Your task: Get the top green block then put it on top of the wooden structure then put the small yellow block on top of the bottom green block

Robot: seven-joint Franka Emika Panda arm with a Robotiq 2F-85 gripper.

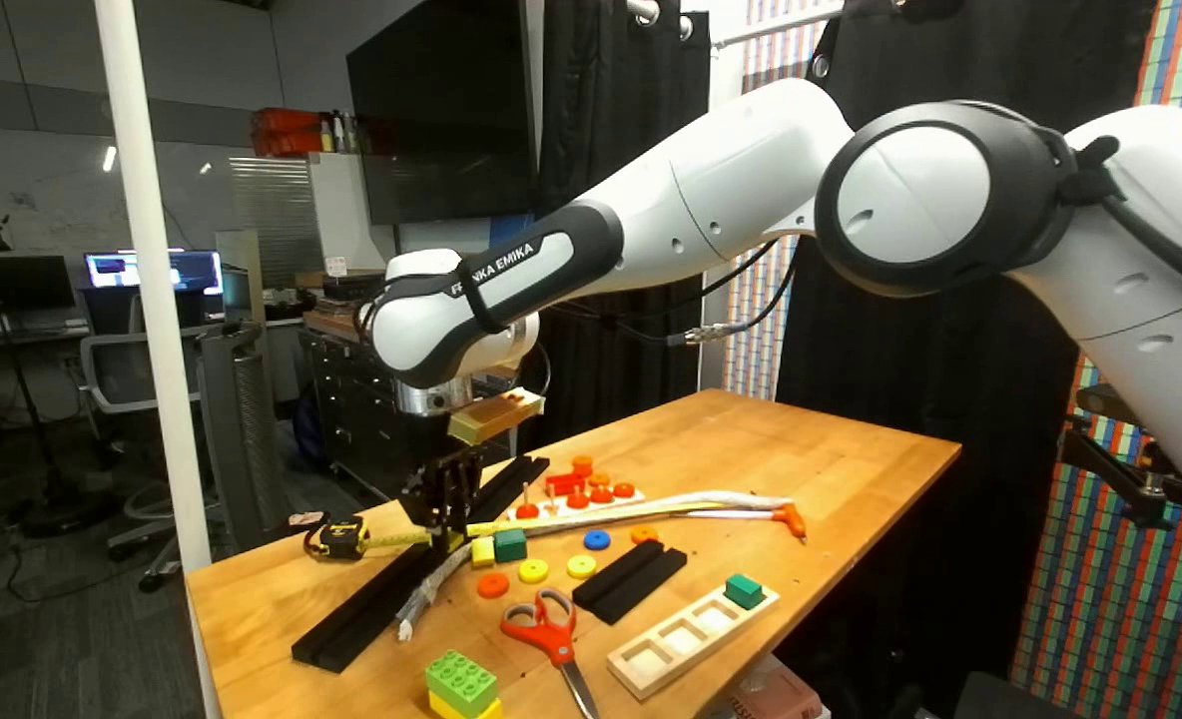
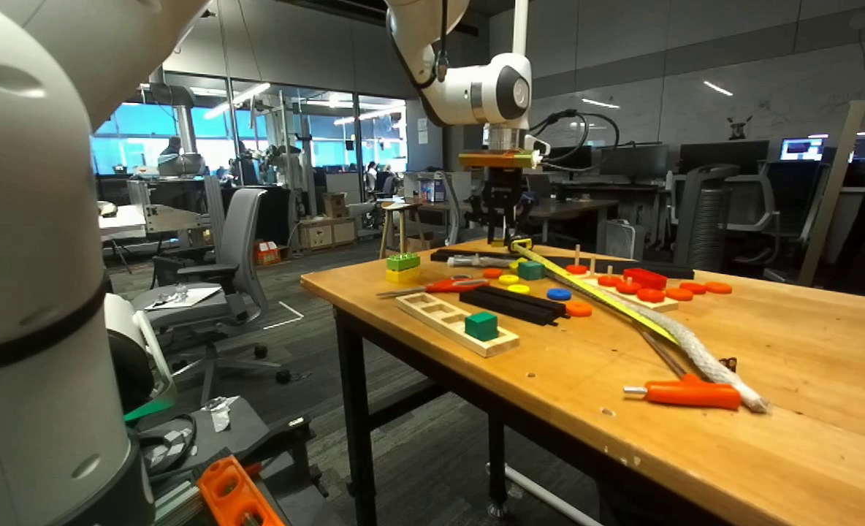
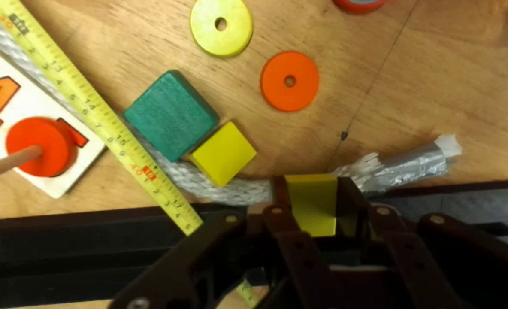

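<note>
My gripper (image 3: 312,201) is shut on a yellow block (image 3: 313,208), with a finger on each side of it. In the exterior views the gripper (image 1: 443,534) (image 2: 502,234) is low over the long black rail and rope end. A green block (image 1: 744,590) sits on the end compartment of the wooden structure (image 2: 440,326); the structure's other compartments hold nothing. Another green block (image 3: 171,115) lies on the table beside the rope, also seen in both exterior views (image 1: 510,544) (image 2: 530,270). A second small yellow block (image 3: 224,153) sits beside it, close to its side.
A tape measure's yellow blade (image 3: 121,141) and a rope (image 3: 219,189) cross the black rail (image 3: 86,249). Scissors (image 1: 551,634), a lime-green brick (image 1: 461,682) on a yellow one, coloured rings (image 1: 492,585), a short black rail (image 1: 629,582), a pegged board (image 3: 78,167) and an orange-handled tool (image 2: 692,393) lie around.
</note>
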